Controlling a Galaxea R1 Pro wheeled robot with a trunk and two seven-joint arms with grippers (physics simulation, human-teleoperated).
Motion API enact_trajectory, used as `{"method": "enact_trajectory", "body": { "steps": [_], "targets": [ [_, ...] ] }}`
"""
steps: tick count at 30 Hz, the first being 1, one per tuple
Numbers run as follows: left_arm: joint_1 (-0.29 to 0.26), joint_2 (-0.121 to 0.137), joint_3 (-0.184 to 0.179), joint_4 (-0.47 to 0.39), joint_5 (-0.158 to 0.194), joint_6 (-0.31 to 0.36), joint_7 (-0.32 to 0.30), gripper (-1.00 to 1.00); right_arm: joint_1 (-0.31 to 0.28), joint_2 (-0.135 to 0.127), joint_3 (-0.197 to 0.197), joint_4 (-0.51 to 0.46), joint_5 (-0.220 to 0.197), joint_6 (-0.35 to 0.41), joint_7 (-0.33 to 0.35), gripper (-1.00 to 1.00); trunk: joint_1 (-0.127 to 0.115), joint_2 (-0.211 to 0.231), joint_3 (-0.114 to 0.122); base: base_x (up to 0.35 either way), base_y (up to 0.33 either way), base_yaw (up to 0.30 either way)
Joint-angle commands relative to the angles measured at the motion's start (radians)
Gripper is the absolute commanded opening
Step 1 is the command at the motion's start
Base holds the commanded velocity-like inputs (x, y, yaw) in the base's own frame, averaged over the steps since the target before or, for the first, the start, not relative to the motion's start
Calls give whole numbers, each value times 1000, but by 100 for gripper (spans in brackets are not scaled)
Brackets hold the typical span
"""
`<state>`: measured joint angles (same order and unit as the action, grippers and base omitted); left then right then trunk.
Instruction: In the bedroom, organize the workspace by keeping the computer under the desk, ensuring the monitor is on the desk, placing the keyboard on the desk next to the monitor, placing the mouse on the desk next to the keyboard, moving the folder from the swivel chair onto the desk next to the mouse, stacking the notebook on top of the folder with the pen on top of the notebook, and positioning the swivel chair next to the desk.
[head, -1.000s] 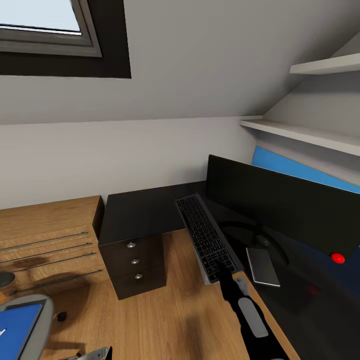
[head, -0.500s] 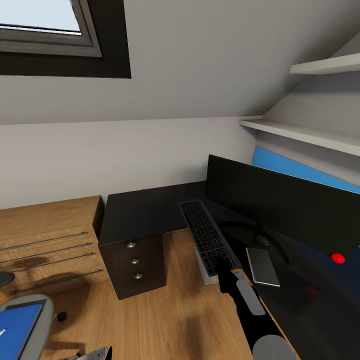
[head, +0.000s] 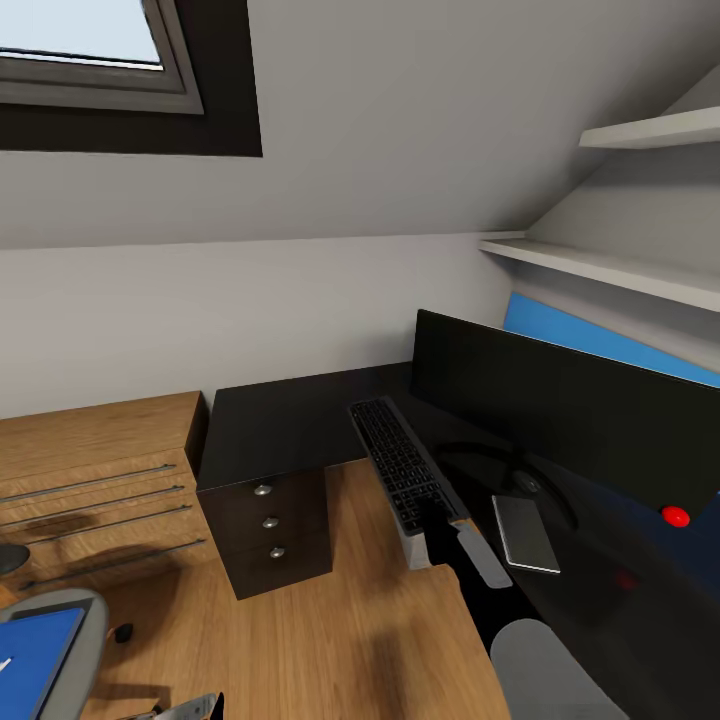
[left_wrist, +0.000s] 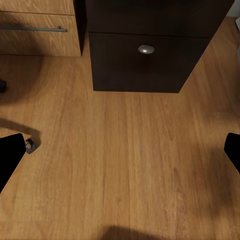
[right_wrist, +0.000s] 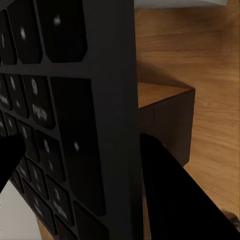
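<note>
Black keyboard (head: 400, 470) pinched at its near end in my right gripper (head: 435, 520), lying along the desk (head: 280, 425) edge before the monitor (head: 560, 410). My left gripper (left_wrist: 120, 155) gapes wide, empty, over wooden floor (left_wrist: 125, 165).

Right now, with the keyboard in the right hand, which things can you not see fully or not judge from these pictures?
- Folder: head view, cut off by the picture's edge; the chair too.
- Keyboard: head view, its near end is covered by the right hand; whether it touches the desk cannot be told.
- Monitor: cut off at the right edge.
- Left hand: left wrist view, just the fingertips at the edges.
</note>
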<state>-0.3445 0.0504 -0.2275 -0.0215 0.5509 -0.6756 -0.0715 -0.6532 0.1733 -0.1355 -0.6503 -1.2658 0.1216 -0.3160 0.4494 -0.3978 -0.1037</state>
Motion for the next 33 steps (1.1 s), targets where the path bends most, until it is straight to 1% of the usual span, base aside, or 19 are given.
{"method": "enact_trajectory", "body": {
  "steps": [1,5,7,13,20,33],
  "targets": [
    [-1,0,-4,1,11,-2,-8,100,-1,1,-5,-2,-6,5,-1,-100,1,-2,-2,0,0,0],
    [-1,0,-4,1,11,-2,-8,100,-2,1,-6,-1,-7,31,0,-100,1,-2,-2,0,0,0],
    [-1,0,-4,1,11,-2,-8,100,-2,1,-7,0,-7,56,0,-100,1,-2,-2,0,0,0],
    [-1,0,-4,1,11,-2,-8,100,-2,1,-7,12,-7,75,1,-100,1,-2,-2,68,27,0],
    [-1,0,-4,1,11,-2,-8,100,-2,1,-7,26,-7,78,2,-100,1,-2,-2,261,140,0],
    [-1,0,-4,0,11,-2,-9,100,-1,1,-7,61,-7,79,2,-100,1,-2,-2,275,202,0]
  ]
}}
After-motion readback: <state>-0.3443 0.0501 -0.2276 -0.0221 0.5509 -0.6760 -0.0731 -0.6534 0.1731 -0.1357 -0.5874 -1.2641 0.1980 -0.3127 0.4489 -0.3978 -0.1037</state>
